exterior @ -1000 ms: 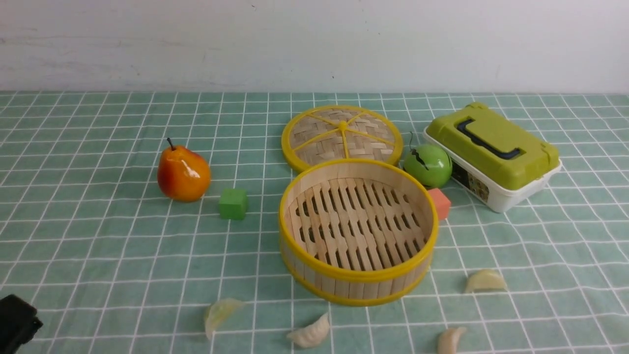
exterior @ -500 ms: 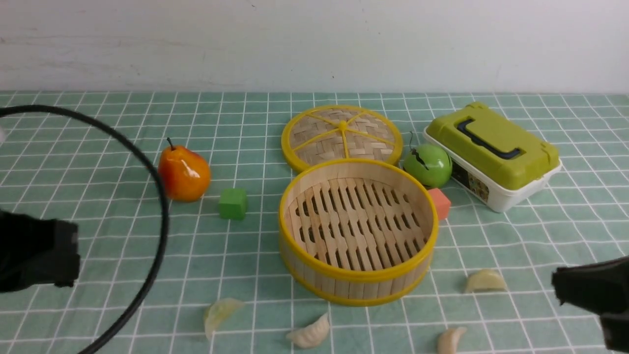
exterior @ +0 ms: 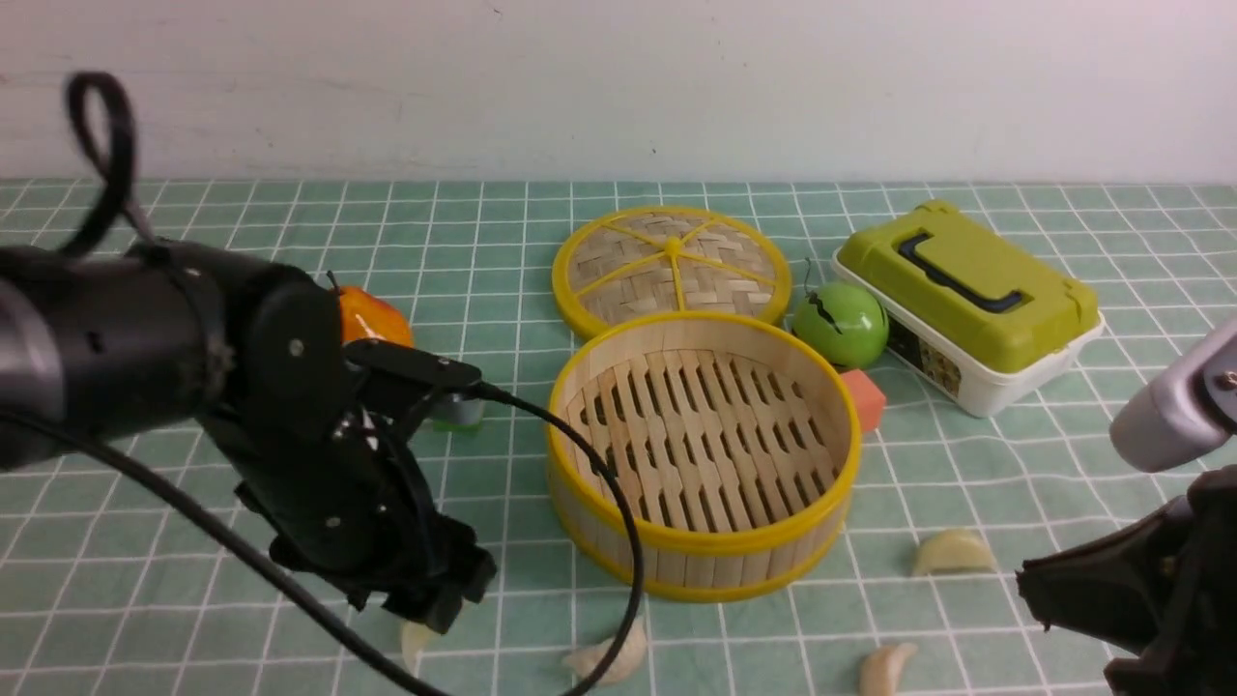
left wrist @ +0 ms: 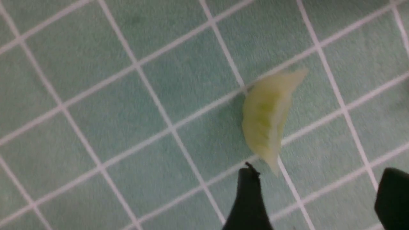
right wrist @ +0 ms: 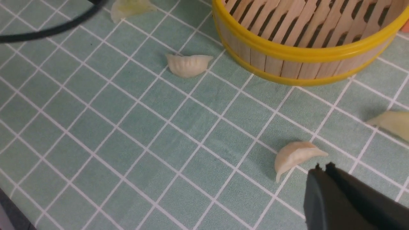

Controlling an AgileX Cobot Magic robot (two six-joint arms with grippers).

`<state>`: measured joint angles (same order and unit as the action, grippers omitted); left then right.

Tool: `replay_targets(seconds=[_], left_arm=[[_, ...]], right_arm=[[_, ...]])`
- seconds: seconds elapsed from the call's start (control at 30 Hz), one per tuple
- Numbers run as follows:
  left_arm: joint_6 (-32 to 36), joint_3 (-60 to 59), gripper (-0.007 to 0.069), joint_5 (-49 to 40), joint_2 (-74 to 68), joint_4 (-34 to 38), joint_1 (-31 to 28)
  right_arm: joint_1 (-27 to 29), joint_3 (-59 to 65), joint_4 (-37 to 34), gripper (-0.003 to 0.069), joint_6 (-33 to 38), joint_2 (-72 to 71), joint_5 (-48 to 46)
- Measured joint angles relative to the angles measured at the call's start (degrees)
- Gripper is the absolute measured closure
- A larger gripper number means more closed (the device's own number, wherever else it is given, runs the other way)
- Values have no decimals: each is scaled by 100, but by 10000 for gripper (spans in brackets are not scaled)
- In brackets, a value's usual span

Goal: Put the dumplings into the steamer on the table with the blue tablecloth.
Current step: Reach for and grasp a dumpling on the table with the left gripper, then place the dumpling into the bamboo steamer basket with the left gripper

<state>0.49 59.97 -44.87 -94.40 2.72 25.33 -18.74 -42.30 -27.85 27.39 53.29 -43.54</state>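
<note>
Even, soft brightness in all 3 views, with slight blur in the left wrist view

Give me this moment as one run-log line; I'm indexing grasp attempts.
left gripper: open, near green-tinged dumpling | right gripper: shut, empty | steamer: empty | dumplings: four on tablecloth

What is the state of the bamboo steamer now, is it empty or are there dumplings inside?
Empty: inside the steamer, only the bare slatted floor shows, and its woven lid lies behind it.
</note>
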Motion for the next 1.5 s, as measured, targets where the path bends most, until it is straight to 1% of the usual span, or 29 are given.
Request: replay_targets(seconds=[0.1, 0.17, 0.23, 0.33, 0.37, 0.4, 0.43, 0.5, 0.53, 0.63, 0.73, 0.87, 0.93, 1.07, 1.13, 1.2, 1.3, 1.37, 1.5], left_arm=[[-166, 2, 45, 492, -249, -204, 9], [-208, 7, 43, 675, -361, -272, 9], [-234, 13, 67, 753, -474, -272, 9], [-288, 20, 135, 767, -641, -157, 9], [-316, 20, 198, 761, -739, -70, 9], [-319, 20, 231, 754, -772, -40, 9], [-324, 20, 321, 721, -826, -17, 9], [-330, 48, 440, 609, -831, -4, 9], [-334, 100, 455, 481, -798, 0, 9], [-337, 430, 440, -39, -603, 92, 37], [-337, 1105, 440, -421, -344, 187, 307], [-483, 2052, 440, -389, -444, 393, 772], [-673, 2657, 440, -305, -748, 622, 967], [-1105, 3832, 440, -167, -1701, 921, 1056], [-1259, 4262, 440, -157, -2103, 921, 1056], [-1455, 5010, 440, -194, -2800, 838, 1044], [-1558, 5659, 437, -275, -3415, 703, 1044], [-1583, 5900, 415, -293, -3656, 618, 1044], [-1734, 6279, 263, -360, -4045, 222, 1044]], right_arm=[[0, 0, 5, 667, 0, 0, 0], [0, 0, 16, 666, 0, 0, 0], [0, 0, 31, 664, 0, 0, 0], [0, 0, 31, 662, 11, 0, 44], [0, 0, 45, 662, 12, 0, 65], [0, 0, 45, 661, 17, 0, 78], [0, 0, 45, 660, 17, 0, 86], [0, 0, 49, 659, 17, 0, 90], [0, 0, 49, 659, 17, 0, 93], [0, 0, 64, 657, 17, 0, 101], [0, 0, 69, 655, 19, 0, 125], [0, 0, 69, 650, 19, 0, 169], [0, 0, 69, 648, 19, -11, 164], [0, 0, 69, 647, -8, -187, 29], [0, 0, 69, 647, -21, -307, -74], [0, 0, 69, 643, -33, -551, -241], [0, 0, 149, 639, -44, -781, -311], [0, 0, 211, 638, -44, -859, -324], [0, 0, 529, 635, -91, -984, -335]])
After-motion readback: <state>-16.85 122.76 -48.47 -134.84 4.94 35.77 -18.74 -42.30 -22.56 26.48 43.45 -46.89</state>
